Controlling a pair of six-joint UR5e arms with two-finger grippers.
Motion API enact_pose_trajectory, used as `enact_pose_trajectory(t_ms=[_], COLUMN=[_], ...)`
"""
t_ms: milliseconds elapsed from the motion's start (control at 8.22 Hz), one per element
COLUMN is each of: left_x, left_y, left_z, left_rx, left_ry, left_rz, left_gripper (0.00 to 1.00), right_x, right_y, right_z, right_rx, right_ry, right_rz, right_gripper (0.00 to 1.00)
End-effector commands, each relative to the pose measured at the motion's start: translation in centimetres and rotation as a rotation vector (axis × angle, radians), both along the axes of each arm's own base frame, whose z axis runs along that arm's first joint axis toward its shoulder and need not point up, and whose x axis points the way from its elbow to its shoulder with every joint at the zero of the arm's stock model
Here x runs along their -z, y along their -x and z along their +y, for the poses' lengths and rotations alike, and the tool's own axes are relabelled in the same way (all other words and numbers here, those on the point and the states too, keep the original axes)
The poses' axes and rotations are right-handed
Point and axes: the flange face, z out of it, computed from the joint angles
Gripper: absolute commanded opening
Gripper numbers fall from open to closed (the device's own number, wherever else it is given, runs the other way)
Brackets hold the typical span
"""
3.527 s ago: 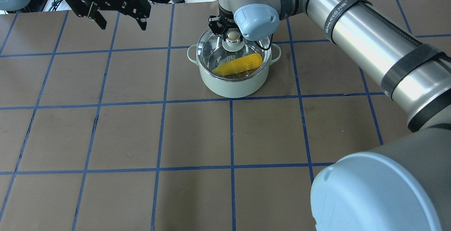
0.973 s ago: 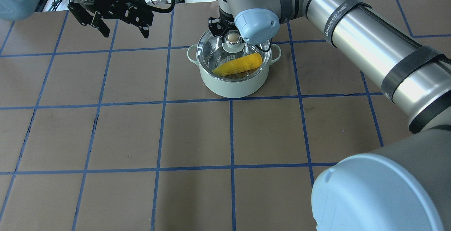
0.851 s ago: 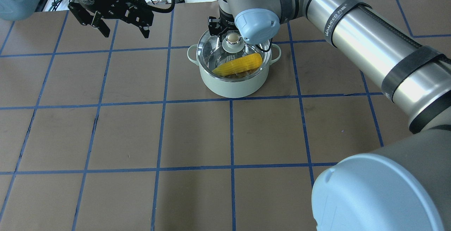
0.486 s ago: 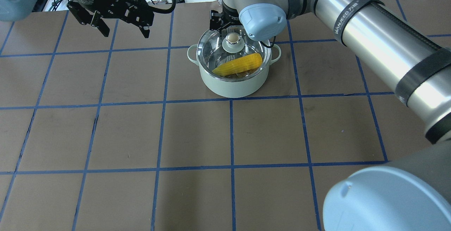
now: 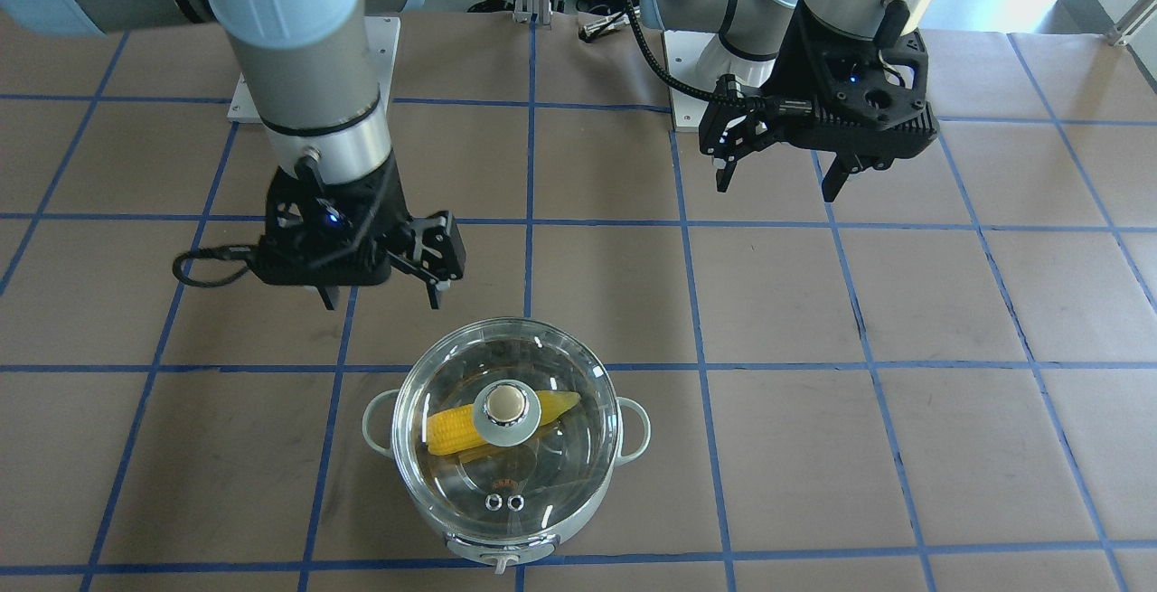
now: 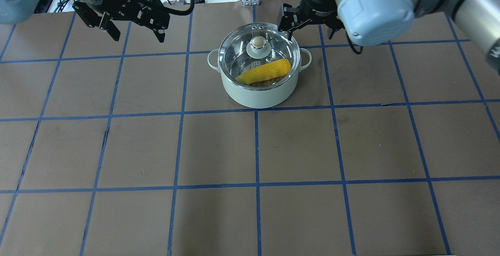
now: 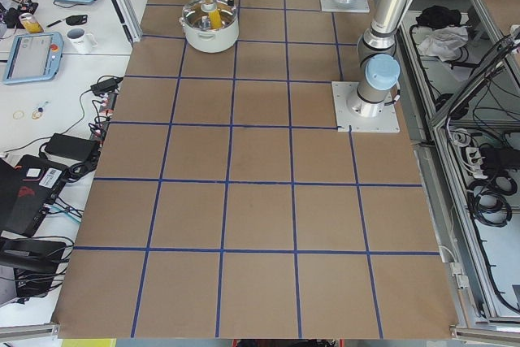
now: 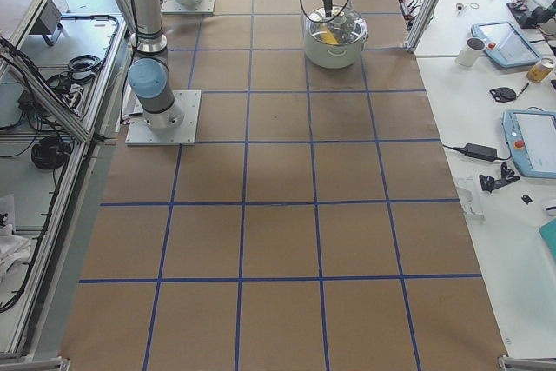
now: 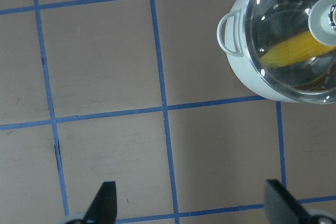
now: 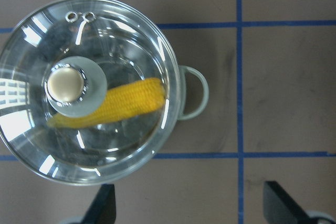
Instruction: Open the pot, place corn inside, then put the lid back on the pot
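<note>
**Closed over the corn**

On brown blue-lined table point(image 5: 949, 447): round mint-green steel pot point(image 6: 258, 93) under clear domed glass lid point(image 5: 560, 465), yellow tapered corn cob point(image 5: 449, 427) inside. Just beyond, right gripper point(image 5: 381, 301) spread wide, holding nothing. Farther off, left gripper point(image 5: 777, 190) likewise.

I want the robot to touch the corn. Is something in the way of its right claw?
Yes. The glass lid sits on the pot, over the corn inside. The right gripper hangs open, clear of the lid.
</note>
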Motion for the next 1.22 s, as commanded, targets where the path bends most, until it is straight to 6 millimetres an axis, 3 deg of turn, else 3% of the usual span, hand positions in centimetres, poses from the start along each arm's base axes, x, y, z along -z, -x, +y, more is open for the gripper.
enact_pose_trajectory(t_ms=[0,122,243,1095], left_x=[-0.2,-0.2,-0.2,-0.4], left_y=[0.0,0.1,0.1,-0.8], left_z=[0.3,0.3,0.2,0.1], left_rx=[0.000,0.002,0.002,-0.003], left_ry=[0.000,0.002,-0.001,0.013], left_rz=[-0.002,-0.003,-0.003,-0.095], left_gripper=[1.00,1.00,1.00,1.00], right_x=[-5.6,-7.3,-7.5,-7.5], right_y=[6.8,7.4,7.4,7.4], right_z=[7.5,9.6,10.1,10.1], right_rx=[0.000,0.022,0.024,0.009], right_ry=[-0.070,-0.078,-0.084,-0.084], right_rz=[0.020,0.018,0.018,0.021], right_gripper=[1.00,1.00,1.00,1.00])
